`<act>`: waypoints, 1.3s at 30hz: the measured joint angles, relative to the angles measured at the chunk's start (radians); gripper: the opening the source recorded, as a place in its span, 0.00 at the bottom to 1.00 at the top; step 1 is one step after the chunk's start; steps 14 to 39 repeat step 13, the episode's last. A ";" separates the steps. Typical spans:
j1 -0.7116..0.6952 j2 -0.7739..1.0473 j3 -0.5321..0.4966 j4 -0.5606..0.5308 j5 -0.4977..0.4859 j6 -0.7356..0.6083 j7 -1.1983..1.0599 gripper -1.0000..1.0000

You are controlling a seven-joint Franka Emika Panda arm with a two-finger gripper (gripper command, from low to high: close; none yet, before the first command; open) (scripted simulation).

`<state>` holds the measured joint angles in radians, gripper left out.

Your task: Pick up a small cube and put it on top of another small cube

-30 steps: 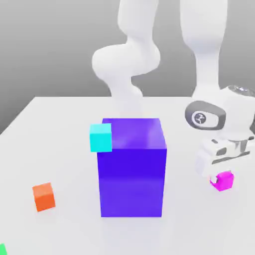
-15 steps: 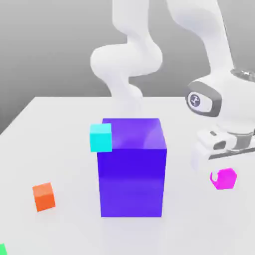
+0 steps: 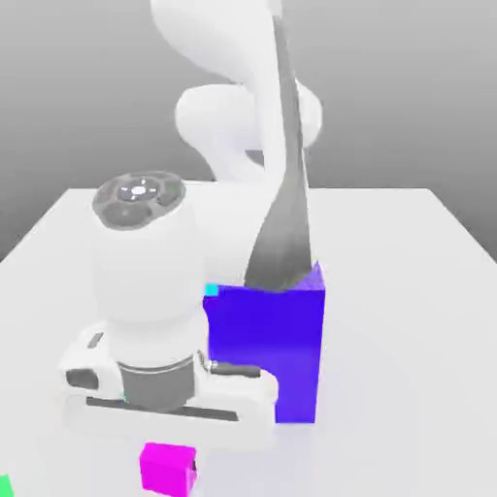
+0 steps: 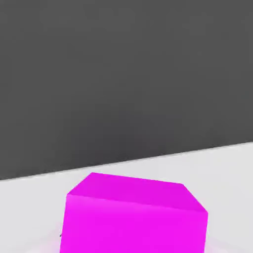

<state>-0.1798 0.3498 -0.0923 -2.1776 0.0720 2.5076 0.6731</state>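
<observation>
Exterior view: arm's hand body sits at about 8 o'clock in frame, with the small cube (image 3: 167, 468) directly under it at 6 o'clock, low over the table (image 3: 388, 291). Can't tell whether the claw is spread or pinching; fingers aren't visible, so contact is unconfirmed. Hand view has the small cube (image 4: 133, 217) close up, table behind.

Progress, my read: pick looks done, cube seems carried; placing on another small cube is still left. A sliver of the cyan cube (image 3: 211, 289) peeks out beside the big blue-violet block (image 3: 272, 340).

Versus 0.5 s ago: hand and magenta cube moved from the block's 3 o'clock side across to its 7 o'clock side, now blocking the spot where the orange cube was.
</observation>
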 joint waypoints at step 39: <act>-0.161 0.125 -0.050 0.158 0.034 -0.020 -0.132 1.00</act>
